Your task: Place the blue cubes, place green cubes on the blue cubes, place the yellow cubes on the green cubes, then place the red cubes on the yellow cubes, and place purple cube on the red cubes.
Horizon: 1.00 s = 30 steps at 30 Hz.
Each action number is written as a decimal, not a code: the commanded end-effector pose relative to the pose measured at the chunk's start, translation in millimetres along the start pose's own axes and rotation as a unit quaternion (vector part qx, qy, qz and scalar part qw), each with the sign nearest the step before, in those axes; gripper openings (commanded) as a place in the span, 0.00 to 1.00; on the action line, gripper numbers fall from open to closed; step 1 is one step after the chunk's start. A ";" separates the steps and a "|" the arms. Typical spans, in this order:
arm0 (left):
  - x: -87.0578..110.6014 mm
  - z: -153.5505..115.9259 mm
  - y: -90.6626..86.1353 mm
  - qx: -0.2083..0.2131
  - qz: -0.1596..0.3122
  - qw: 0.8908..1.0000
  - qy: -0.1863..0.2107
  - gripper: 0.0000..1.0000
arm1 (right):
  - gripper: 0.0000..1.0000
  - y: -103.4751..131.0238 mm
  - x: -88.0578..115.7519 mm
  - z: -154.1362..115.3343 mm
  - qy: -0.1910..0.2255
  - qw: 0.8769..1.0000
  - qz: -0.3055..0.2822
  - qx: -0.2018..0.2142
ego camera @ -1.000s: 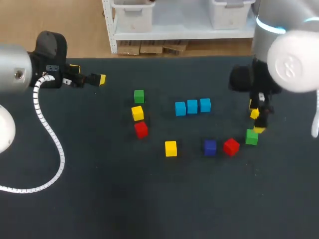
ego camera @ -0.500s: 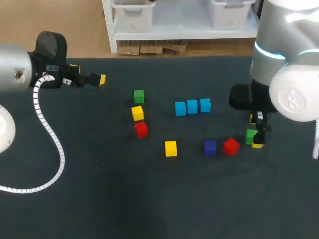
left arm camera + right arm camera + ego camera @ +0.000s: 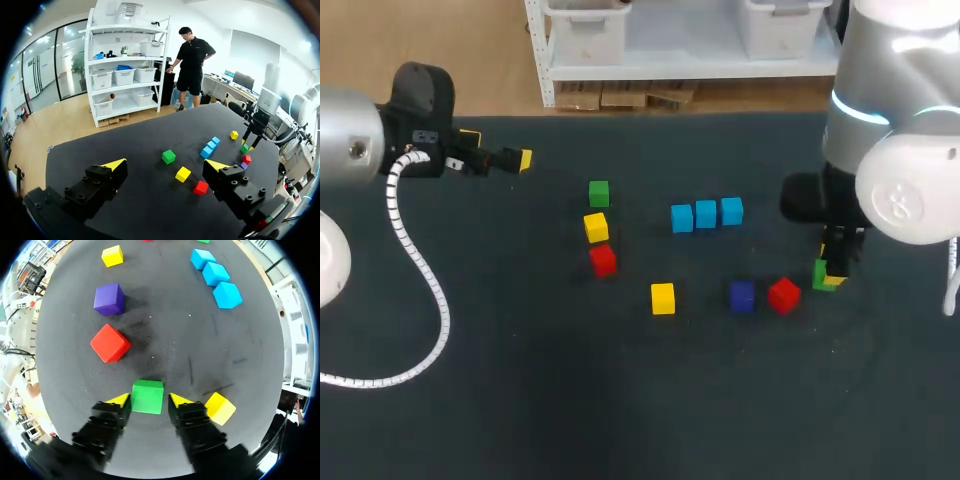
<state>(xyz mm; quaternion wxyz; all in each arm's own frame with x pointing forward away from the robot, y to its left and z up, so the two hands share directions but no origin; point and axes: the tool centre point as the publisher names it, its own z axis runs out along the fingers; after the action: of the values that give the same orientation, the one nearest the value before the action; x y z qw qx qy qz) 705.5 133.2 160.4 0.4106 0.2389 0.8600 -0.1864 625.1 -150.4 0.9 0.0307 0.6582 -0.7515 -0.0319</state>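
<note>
Your right hand (image 3: 149,399) stands open astride the small green cube (image 3: 147,392) near the surface's (image 3: 620,400) right edge, which looks like the green-on-blue step; next you'd need to close, lift and carry it onto the light-blue cubes (image 3: 706,214).

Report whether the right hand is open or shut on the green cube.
Open. The right hand straddles the green cube in the right wrist view, but a narrow gap shows on one side, so it is not gripped.

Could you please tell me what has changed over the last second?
The right gripper has come down around the green cube, which now sits between its open fingers. The left gripper and the other cubes stayed put.
</note>
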 end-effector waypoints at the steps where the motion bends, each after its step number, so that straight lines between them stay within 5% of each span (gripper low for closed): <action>1: 2.0 -0.5 2.3 0.005 0.001 1.000 -0.004 1.00 | 0.16 -0.9 -0.8 0.8 -0.001 1.000 -0.003 -0.002; 2: 2.0 -0.5 2.3 0.005 0.001 1.000 -0.004 1.00 | 0.00 -0.7 -1.0 0.6 -0.001 1.000 -0.005 -0.002; 16: 2.0 -0.5 2.3 0.005 0.001 1.000 -0.004 1.00 | 0.00 -25.5 -14.4 -47.5 -0.024 0.998 0.016 0.047; 24: 2.0 -0.5 2.3 0.005 0.001 1.000 -0.004 1.00 | 0.00 -56.2 -53.6 -87.3 -0.023 0.996 -0.041 0.080; 30: 2.0 -0.5 2.3 0.005 0.001 1.000 -0.004 1.00 | 0.00 -69.4 -92.6 -91.5 -0.011 0.992 -0.086 0.090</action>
<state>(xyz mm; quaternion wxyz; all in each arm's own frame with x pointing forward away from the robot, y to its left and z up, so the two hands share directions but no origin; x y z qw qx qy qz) 705.4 133.2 160.4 0.4107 0.2388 0.8600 -0.1863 699.2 -87.6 90.2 -0.0605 0.7184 -0.6925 0.0266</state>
